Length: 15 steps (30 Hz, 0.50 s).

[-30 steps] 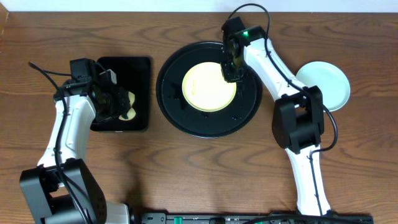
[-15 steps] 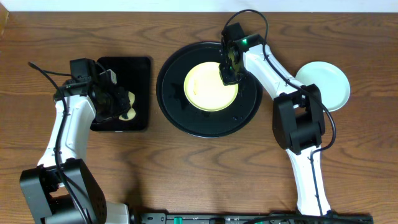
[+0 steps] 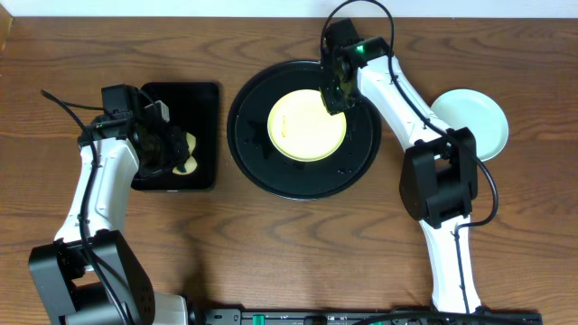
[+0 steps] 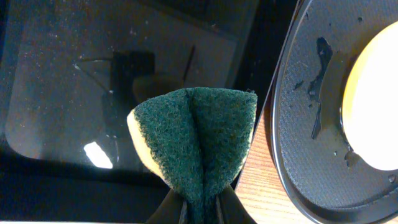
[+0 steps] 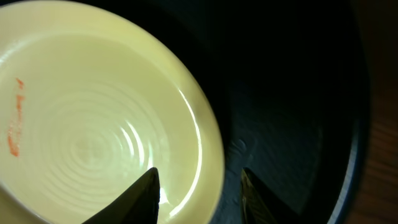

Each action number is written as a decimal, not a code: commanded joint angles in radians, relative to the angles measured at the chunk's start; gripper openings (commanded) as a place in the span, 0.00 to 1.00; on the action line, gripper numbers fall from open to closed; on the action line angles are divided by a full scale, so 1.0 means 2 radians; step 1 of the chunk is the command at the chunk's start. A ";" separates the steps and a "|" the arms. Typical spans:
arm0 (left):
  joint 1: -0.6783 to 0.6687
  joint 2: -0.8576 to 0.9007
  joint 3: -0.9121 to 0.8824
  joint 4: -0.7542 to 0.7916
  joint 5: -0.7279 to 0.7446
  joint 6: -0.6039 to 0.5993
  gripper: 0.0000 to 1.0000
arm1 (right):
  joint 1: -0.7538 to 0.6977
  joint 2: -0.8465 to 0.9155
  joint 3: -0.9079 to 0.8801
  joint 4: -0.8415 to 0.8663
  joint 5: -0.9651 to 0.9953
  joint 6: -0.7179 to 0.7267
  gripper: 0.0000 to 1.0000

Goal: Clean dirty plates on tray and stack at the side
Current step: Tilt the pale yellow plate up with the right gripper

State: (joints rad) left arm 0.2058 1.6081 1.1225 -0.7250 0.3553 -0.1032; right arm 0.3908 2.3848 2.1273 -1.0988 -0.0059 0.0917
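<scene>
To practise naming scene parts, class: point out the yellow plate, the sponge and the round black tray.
yellow plate (image 3: 305, 126), overhead view, its centre.
sponge (image 4: 196, 137), left wrist view, green scouring face.
round black tray (image 3: 248, 135), overhead view, bare floor left of plate.

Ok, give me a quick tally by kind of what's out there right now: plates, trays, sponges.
Plates: 2 in view, a pale yellow plate on the round black tray and a pale blue-green plate to its right; anything beneath that one is hidden.
Trays: 2, the round one and a rectangular black tray.
Sponges: 1, the sponge in the left gripper.
Total: 5.
</scene>
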 commanded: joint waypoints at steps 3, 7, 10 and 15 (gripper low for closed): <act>0.000 -0.003 -0.003 0.000 -0.005 0.007 0.09 | -0.002 -0.014 0.002 -0.013 0.040 -0.011 0.37; 0.000 -0.003 -0.003 0.000 -0.005 0.007 0.09 | -0.001 -0.013 -0.021 -0.002 0.023 -0.011 0.31; 0.000 -0.003 -0.003 0.000 -0.005 0.007 0.09 | 0.002 -0.013 -0.041 0.007 0.023 -0.011 0.18; 0.000 -0.003 -0.003 0.000 -0.005 0.007 0.08 | 0.002 -0.013 -0.097 0.051 0.023 -0.005 0.17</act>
State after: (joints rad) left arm 0.2058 1.6081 1.1225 -0.7250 0.3553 -0.1032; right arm 0.3912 2.3848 1.9850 -1.0225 0.0380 0.0780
